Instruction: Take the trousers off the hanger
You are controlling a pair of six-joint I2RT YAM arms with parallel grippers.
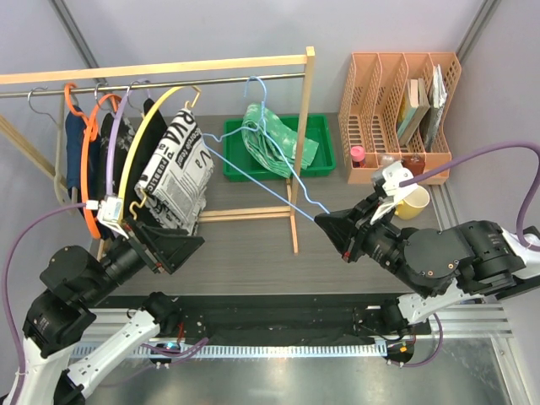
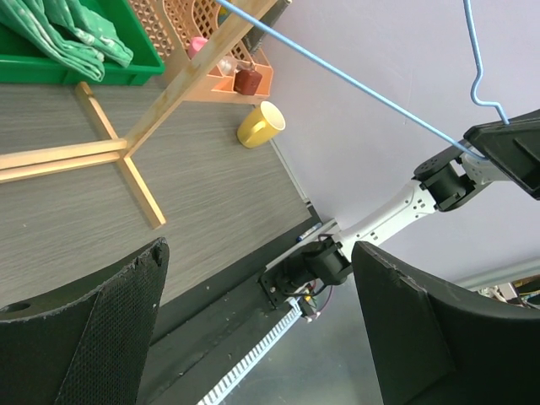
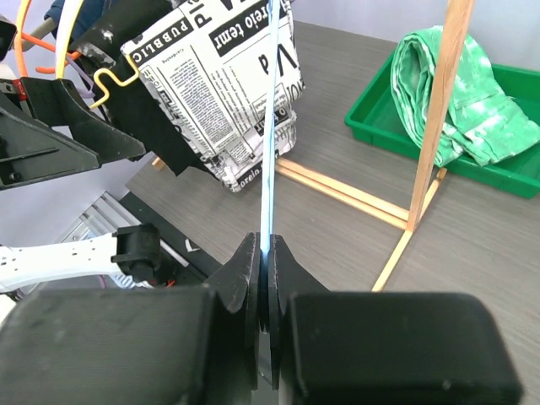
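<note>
top view: the right gripper [image 1: 331, 224] is pinched tight on the hanger [image 1: 270, 187], at the low corner of the wire. the blue wire runs up and away from its tips, and the hook is up by the rail [image 1: 169, 83]. the trousers [image 1: 272, 145] are far past the tips, bunched over the tray [image 1: 321, 164]. i cannot tell if the wire goes through them. the left gripper [image 1: 187, 243] is spread wide and has nothing in it. the newspaper cloth [image 1: 177, 169] hangs just beside it.

left wrist view: the left gripper [image 2: 257, 329] has the table's edge and a white rail showing in the gap. the hanger [image 2: 354, 84] crosses high above it and does not touch it. the trousers [image 2: 67, 34] are far ahead and to the left, in the tray [image 2: 126, 67]. a yellow mug [image 2: 260, 125] sits ahead.

right wrist view: the right gripper [image 3: 266, 278] is squeezed on the hanger [image 3: 270, 126], which goes straight ahead from the tips. the trousers [image 3: 472, 93] lie ahead and to the right in the tray [image 3: 380, 126], behind a wooden post [image 3: 439, 126].
</note>
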